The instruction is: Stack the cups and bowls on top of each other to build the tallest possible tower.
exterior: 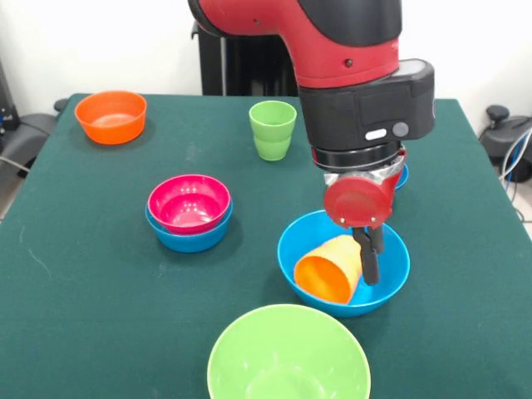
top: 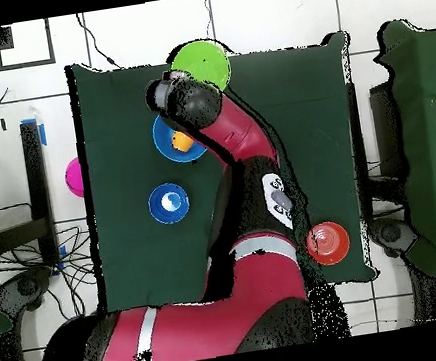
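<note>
The orange-yellow cup (exterior: 328, 270) lies tipped on its side inside the large blue bowl (exterior: 391, 278), mouth toward the camera, behind the green bowl. It looks light, stiff, ribbed plastic, likely to roll or skid on the glossy bowl wall, so the rim or ribbed side seems the best hold. The hand (exterior: 370, 258) reaches down just beside the cup; its fingers stand apart. A pink-red bowl (exterior: 189, 202) sits nested in a small blue bowl (exterior: 189, 237).
</note>
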Motion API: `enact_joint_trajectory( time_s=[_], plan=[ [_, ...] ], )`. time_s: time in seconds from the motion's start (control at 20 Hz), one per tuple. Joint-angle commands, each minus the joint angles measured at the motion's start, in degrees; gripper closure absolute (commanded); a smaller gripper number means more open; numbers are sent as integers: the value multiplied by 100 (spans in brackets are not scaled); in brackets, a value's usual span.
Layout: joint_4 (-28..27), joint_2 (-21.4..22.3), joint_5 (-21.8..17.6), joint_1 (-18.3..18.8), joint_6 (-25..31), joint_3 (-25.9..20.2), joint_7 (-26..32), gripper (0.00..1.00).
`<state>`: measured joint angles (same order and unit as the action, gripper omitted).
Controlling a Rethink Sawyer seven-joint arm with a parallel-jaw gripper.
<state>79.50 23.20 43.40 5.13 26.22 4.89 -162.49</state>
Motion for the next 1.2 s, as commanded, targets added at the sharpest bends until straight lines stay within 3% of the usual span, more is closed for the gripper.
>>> enact_joint_trajectory(
  time_s=[0.05, 0.45, 0.8, 1.2],
  plan=[
    [103, -412, 11, -17, -254, -403, -713, 0],
    [210, -379, -42, -57, -300, -66, -848, 0],
    [412, 13, -205, -202, 305, 568, -993, 0],
    [426, -201, -29, 54, -66, 230, -642, 0]
  ],
)
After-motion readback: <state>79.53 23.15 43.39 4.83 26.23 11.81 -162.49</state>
